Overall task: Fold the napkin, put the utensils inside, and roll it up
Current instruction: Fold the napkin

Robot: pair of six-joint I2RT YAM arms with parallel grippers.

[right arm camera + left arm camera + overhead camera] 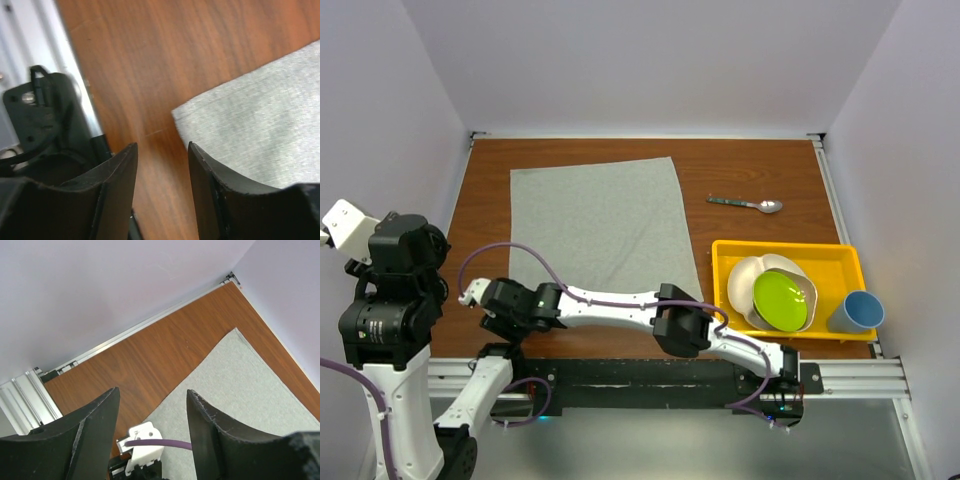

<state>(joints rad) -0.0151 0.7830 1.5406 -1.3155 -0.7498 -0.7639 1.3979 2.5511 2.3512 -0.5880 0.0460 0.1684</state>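
The grey napkin [600, 225] lies flat, long axis near-to-far. Right of it, a yellow tray [830, 265] holds stacked bowls [780, 300] and a blue cup [856, 311]. The spoon [748, 204] lies crosswise behind the tray, bowl pointing right. The left gripper [152, 405] and right gripper [162, 150] both gape empty, the right at the napkin's near-left corner.

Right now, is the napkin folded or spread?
Spread. The napkin lies flat as one sheet on the table, no doubled edge visible.

Napkin [595, 220] edge — under right arm [620, 298]
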